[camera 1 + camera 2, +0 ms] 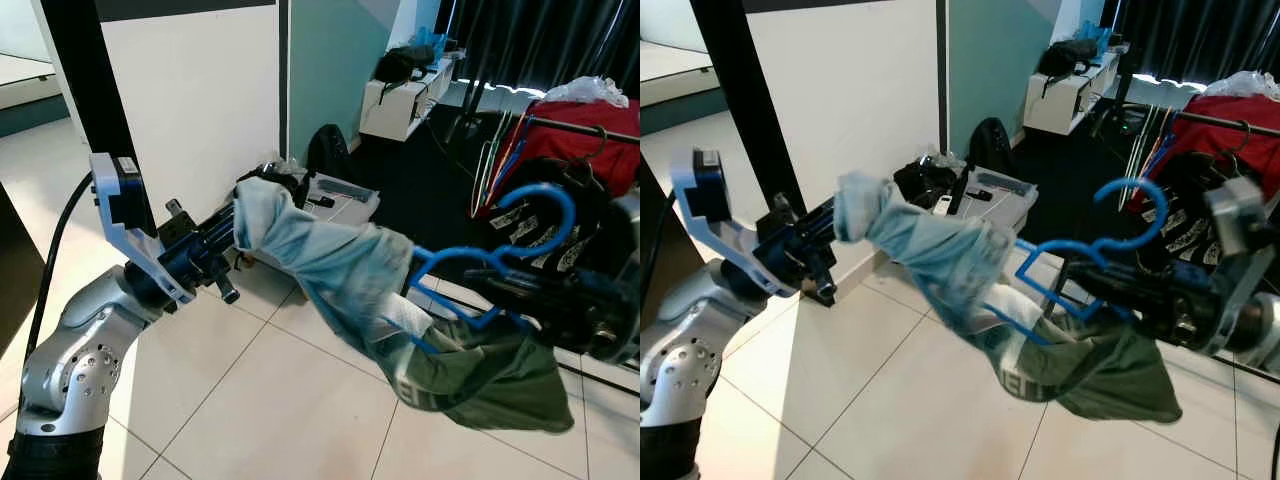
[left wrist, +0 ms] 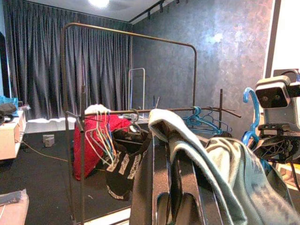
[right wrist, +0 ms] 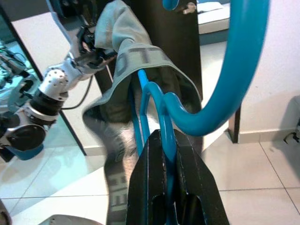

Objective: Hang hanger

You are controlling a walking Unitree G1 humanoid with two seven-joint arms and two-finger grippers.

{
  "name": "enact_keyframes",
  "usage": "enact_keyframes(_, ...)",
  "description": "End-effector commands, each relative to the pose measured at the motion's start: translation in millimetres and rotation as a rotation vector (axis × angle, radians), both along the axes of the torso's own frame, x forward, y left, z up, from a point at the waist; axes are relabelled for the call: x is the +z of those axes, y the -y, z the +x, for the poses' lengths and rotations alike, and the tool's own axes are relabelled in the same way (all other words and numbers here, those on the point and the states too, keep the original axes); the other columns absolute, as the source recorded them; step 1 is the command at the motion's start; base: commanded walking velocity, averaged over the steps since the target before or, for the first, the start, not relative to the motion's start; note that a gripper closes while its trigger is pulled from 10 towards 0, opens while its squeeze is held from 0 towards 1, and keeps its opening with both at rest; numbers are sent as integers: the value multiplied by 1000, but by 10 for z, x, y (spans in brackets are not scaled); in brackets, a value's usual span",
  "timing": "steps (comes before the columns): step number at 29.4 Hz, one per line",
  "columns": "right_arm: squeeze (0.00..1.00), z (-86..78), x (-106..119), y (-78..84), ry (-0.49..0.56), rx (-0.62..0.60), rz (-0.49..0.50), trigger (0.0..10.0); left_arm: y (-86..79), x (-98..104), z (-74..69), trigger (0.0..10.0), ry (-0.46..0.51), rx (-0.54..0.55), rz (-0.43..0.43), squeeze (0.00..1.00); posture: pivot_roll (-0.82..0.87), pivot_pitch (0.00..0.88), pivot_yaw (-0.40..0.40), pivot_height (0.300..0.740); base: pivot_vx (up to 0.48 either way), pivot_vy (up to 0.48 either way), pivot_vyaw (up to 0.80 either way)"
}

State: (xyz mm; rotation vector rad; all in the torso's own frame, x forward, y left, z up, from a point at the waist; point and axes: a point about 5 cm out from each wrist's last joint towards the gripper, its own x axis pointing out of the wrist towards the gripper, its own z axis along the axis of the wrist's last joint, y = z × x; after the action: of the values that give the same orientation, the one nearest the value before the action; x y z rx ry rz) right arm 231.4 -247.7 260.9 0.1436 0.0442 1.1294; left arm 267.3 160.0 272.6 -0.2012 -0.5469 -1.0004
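Blue plastic hanger (image 1: 500, 262) is clamped at the neck by the right gripper (image 3: 167, 140), w/ a green-grey garment (image 1: 400, 310) draped over it. Left gripper (image 1: 232, 232) is pinching the garment's far end, so it's stretched between both arms. IMO next: keep the hook (image 1: 545, 200) upright, let the cloth go slack, then lift the hook over the rack rail (image 2: 154, 110) beyond, btw the other hangers (image 2: 101, 138).
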Motion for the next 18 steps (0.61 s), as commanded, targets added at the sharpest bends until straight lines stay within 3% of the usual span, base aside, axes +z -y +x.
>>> enact_keyframes(1, 0, -17, 12, -14, 9, 0, -35, 0, -8, 47, -18, 0, 24, -7, -4, 0, -86, 0, -50, 740, 0, 0, 0)
enact_keyframes(8, 0, -10, 26, -10, 20, -7, -32, 0, -12, 41, -14, 0, 20, -5, -5, 0, -85, 0, -51, 740, 0, 0, 0)
enact_keyframes(9, 0, 12, 57, -3, 41, -23, -19, 0, -16, 7, 4, 1176, 2, 6, 0, 0, -84, 0, -51, 740, 0, 0, 0)
enact_keyframes(12, 0, 26, 78, 3, 56, -34, -9, 0, -19, -18, 16, 1176, -12, 15, 4, 0, -84, 0, -51, 740, 0, 0, 0)
enact_keyframes(13, 0, 43, 102, 10, 75, -47, 3, 0, -15, -74, 32, 10000, -36, 19, 22, 0, -82, 0, -51, 740, 0, 0, 0)
enact_keyframes(14, 0, 59, 125, 12, 93, -56, 12, 0, -4, -202, 77, 10000, -106, 39, 64, 529, -82, 0, -51, 740, 0, 0, 0)
enact_keyframes(15, 0, 59, 125, 12, 93, -56, 12, 0, -4, -202, 77, 10000, -106, 39, 64, 529, -82, 0, -51, 740, 0, 0, 0)
enact_keyframes(16, 0, 70, 141, 11, 106, -61, 18, 0, 17, -332, 95, 10000, -176, 31, 109, 1000, -82, 0, -51, 740, 0, 0, 0)
enact_keyframes(18, 0, 82, 165, 10, 122, -65, 26, 0, 67, -520, 72, 10000, -250, 3, 206, 1000, -83, 0, -51, 740, 0, 0, 0)
